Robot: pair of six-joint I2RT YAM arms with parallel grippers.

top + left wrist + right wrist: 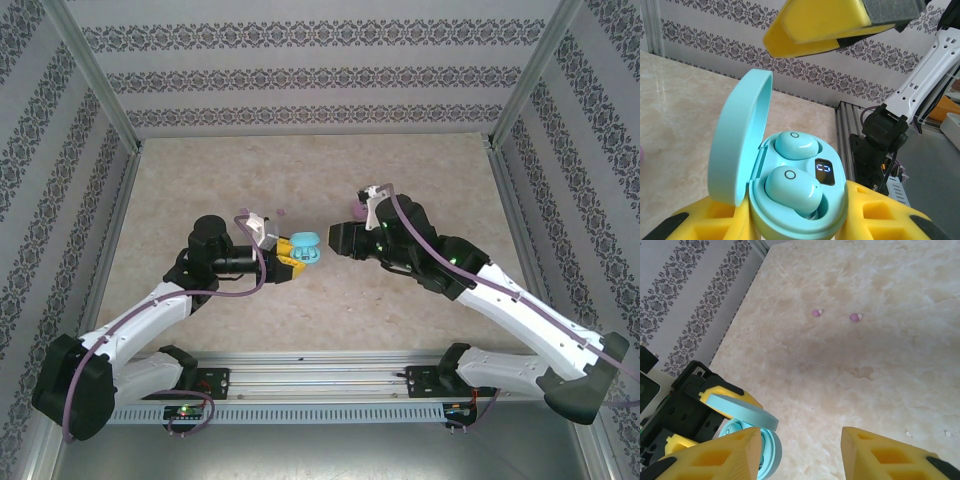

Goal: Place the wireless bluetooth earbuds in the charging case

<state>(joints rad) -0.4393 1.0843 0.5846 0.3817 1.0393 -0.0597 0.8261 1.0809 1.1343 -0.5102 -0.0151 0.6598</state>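
Note:
My left gripper (797, 222) is shut on the light blue charging case (836, 207), whose lid (737, 140) stands open. Two light blue earbuds (792, 190) (795, 146) sit in its wells beside a lit display. In the top view the case (306, 245) hangs mid-table in my left gripper (298, 252). My right gripper (333, 240) faces it, just right of the case. Its yellow fingers (735, 452) stand open with nothing between them, and the case (767, 452) shows beside the left one. Two pink-purple earbuds (817, 312) (855, 317) lie on the table beyond.
The marble-look table (200, 180) is walled by patterned panels on three sides. A pink oval thing (357, 209) lies partly hidden behind my right wrist. The two pink-purple buds (283, 213) (241, 212) lie just behind my left wrist. A metal rail (320, 365) runs along the near edge.

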